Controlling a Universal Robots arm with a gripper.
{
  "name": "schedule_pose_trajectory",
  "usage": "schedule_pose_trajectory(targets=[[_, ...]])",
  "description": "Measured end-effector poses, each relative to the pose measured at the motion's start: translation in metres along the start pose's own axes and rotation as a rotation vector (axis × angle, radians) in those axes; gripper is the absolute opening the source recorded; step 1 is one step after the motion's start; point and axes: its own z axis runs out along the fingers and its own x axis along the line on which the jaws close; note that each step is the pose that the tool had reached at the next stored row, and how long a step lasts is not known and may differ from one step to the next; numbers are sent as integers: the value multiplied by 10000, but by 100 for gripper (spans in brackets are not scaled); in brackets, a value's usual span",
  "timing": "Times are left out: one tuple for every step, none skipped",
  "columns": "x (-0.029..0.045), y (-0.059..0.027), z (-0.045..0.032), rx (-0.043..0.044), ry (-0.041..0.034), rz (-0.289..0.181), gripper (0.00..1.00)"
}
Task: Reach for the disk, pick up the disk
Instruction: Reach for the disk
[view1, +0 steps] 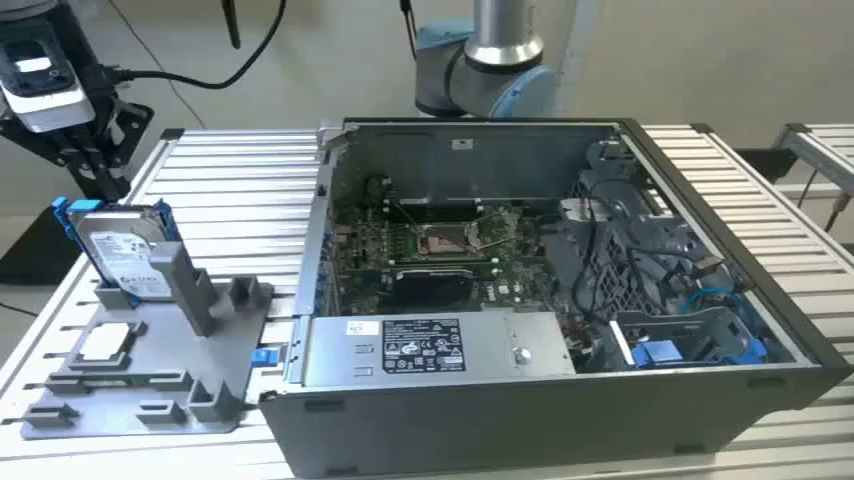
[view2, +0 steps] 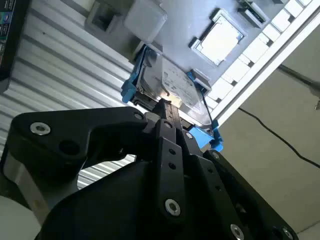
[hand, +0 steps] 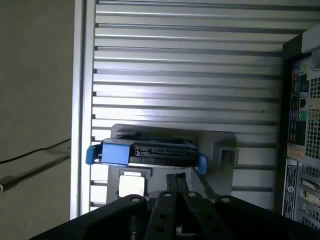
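- One object matters here: the disk (view1: 127, 258) stands on edge in a slot of the grey holder (view1: 200, 400), on the worktop (view1: 240, 190) at the exterior view's left. It has blue rails along its sides.
- The hand (view1: 103, 188) hangs just above the disk's top edge, closed with its tips together and nothing between them. We cannot tell whether it touches that edge.
- In the first wrist view the hand (hand: 176, 179) sits in line with the disk's (hand: 160, 152) upper edge, so we judge the approach sound.
- We judge that the hand must spread wider than the disk's thickness before going lower. Closed as it is, it would only press on the edge.
- We would grip the flat faces rather than the blue rails, which look likely to flex.
- We would lift straight along the slot, since a tilt could jam the disk against the holder's post (view1: 180, 285).
- We keep clear of the small square chip (view1: 107, 342) lying on the holder nearby.
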Motion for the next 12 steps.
schedule_pose_trajectory(targets=[[0, 0, 0, 0, 0, 0, 0], [0, 0, 0, 0, 0, 0, 0], [0, 0, 0, 0, 0, 0, 0], [0, 0, 0, 0, 0, -1, 0], [0, 0, 0, 0, 0, 0, 0], [0, 0, 0, 0, 0, 0, 0], [0, 0, 0, 0, 0, 0, 0], [0, 0, 0, 0, 0, 0, 0], [0, 2, 0, 0, 1, 0, 0], [0, 8, -1, 2, 2, 1, 0], [0, 23, 0, 1, 2, 2, 0], [0, 54, 2, 0, 0, 0, 0]])
